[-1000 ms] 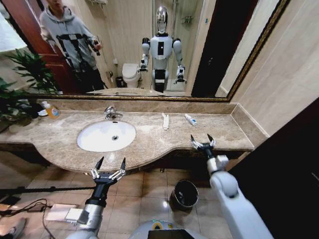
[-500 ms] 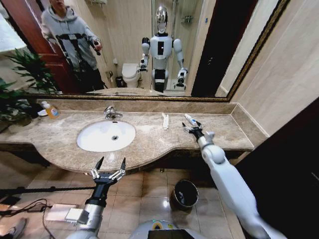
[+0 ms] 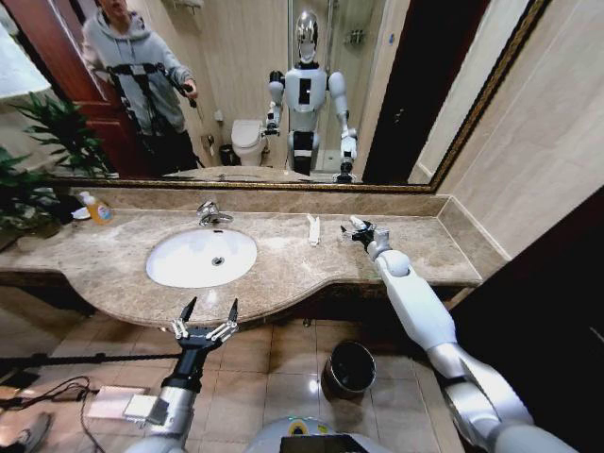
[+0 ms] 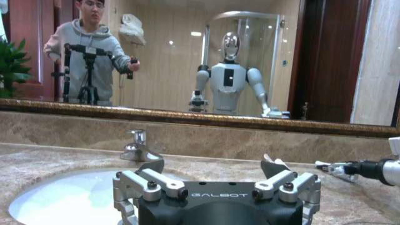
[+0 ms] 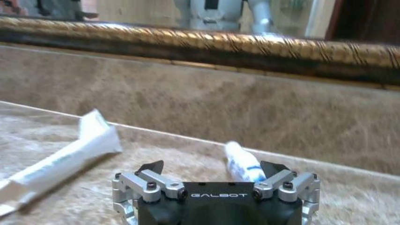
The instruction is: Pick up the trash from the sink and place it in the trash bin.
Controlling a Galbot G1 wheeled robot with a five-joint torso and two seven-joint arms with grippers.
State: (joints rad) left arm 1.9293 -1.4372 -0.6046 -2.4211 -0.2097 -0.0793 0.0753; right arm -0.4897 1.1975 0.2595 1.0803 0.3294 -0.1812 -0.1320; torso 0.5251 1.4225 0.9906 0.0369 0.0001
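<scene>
Right gripper (image 3: pixel 360 229) newly astride tube (image 5: pixel 242 165) (jaws apart)

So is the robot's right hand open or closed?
Open. The right hand has its fingers spread apart, with the small white tube lying flat on the marble counter between them, not squeezed yet.

A wide gold-framed wall mirror (image 3: pixel 236 94) hangs at twelve o'clock. A small orange-yellow plastic bottle (image 3: pixel 96 209) and leafy green plant (image 3: pixel 42 160) stand at ten o'clock.

— How was the light?
— Warm, even, indoor; a glare spot shone on the floor tiles (image 3: pixel 312 386).
— And sharpness?
— Head view bowed at its edges; right wrist view was soft, its mirror frame (image 5: pixel 206 47) blurred.
</scene>
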